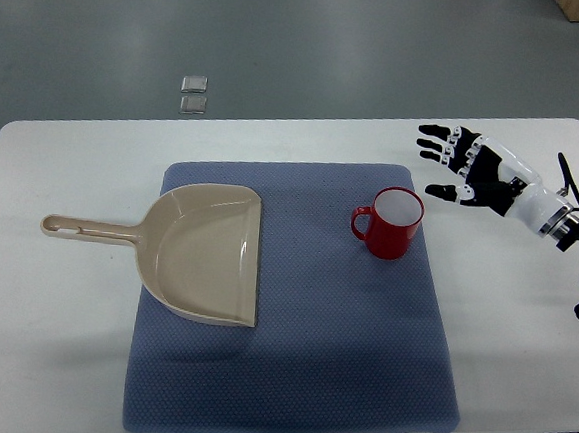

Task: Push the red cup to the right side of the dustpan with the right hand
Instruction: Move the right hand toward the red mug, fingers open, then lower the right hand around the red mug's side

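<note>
White tabletop point(53, 288) carries a blue-grey mat point(358, 362). Beige dustpan point(201, 255) lies on mat's left part, handle pointing left. Right hand point(469, 168) hovers near the cup's right, fingers spread, holding nothing, no contact. Red cup point(391, 223) stands upright on mat, right of dustpan, white inside, handle facing left.

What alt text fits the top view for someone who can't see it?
A red cup stands upright on a blue mat, apart from and to the right of a beige dustpan whose handle points left. The robot's right hand, fingers spread and holding nothing, hovers just right of the cup over the white table. No left arm shows.
</note>
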Robot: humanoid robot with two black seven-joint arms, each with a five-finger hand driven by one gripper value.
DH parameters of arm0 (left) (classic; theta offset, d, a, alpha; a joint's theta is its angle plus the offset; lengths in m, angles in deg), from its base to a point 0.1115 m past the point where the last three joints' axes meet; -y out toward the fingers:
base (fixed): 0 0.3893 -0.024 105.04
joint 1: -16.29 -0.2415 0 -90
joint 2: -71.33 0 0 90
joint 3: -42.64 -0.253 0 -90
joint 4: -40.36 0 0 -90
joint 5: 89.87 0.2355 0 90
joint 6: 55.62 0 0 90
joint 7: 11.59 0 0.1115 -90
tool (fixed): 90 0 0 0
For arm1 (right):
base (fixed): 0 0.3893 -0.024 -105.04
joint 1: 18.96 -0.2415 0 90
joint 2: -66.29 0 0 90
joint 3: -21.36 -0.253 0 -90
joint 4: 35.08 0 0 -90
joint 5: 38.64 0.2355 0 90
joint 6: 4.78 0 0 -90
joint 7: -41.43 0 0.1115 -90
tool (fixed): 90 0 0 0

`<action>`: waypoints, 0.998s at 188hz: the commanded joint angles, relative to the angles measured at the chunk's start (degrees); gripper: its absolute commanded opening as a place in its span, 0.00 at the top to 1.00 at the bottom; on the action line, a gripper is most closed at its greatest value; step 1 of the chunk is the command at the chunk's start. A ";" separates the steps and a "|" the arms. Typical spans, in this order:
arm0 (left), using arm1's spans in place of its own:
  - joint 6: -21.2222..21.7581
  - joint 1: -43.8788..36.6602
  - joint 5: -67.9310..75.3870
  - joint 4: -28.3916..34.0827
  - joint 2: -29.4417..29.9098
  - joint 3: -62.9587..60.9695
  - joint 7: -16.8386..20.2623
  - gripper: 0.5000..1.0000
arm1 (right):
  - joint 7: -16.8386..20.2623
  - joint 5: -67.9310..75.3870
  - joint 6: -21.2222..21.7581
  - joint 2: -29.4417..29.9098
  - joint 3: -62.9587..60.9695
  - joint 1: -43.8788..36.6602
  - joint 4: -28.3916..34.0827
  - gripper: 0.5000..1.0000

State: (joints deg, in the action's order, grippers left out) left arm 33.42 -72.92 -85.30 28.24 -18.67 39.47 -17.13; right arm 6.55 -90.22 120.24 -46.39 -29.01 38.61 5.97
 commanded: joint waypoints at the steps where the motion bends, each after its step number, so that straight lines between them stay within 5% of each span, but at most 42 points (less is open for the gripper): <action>1: 0.00 0.00 0.00 0.09 0.00 0.01 0.00 0.00 | -0.12 -0.98 -0.02 0.53 0.01 0.79 -0.01 0.13; 188: 0.00 0.00 0.00 0.09 0.00 0.18 0.00 0.00 | -0.12 -0.63 -2.76 7.39 0.01 3.07 -1.94 0.13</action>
State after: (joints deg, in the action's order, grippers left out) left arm 33.42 -72.92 -85.30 28.33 -18.67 39.58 -17.13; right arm 6.43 -90.74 117.52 -39.51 -29.00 41.48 4.61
